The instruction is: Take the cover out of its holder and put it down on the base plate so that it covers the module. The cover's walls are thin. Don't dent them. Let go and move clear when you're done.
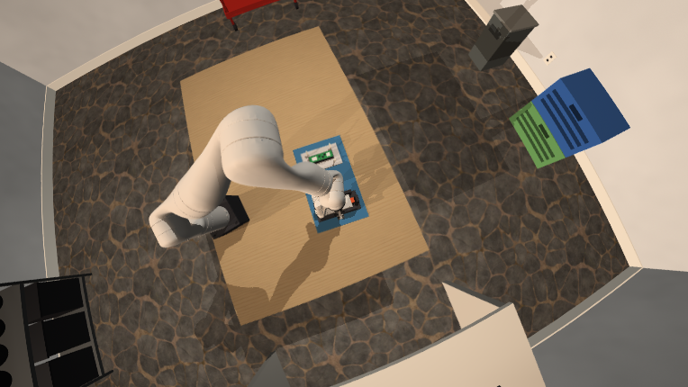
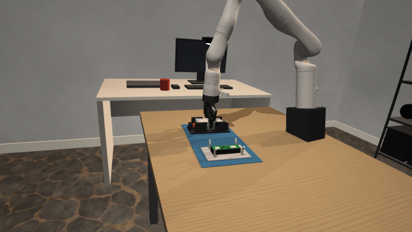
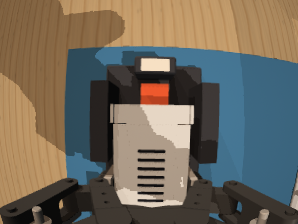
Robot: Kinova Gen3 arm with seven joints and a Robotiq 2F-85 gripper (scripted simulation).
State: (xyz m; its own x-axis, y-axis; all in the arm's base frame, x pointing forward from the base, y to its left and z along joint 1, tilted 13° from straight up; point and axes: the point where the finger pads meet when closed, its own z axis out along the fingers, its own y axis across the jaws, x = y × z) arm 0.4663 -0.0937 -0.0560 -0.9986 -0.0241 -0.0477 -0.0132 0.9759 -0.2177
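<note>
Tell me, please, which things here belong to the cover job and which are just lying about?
Job: tool, shut on the cover; black holder; base plate; green module; blue mat.

Lying about: red cylinder, monitor, keyboard, blue and green bins, shelf rack.

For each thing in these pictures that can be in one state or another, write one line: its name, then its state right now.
gripper: shut on the cover, down at the holder.
cover: seated in its holder, not lifted.
holder: on the blue mat, occupied by the cover.
module: uncovered, on the base plate.
base plate: flat on the mat, four posts upright, no cover on it.
blue mat: flat on the wooden table.
</note>
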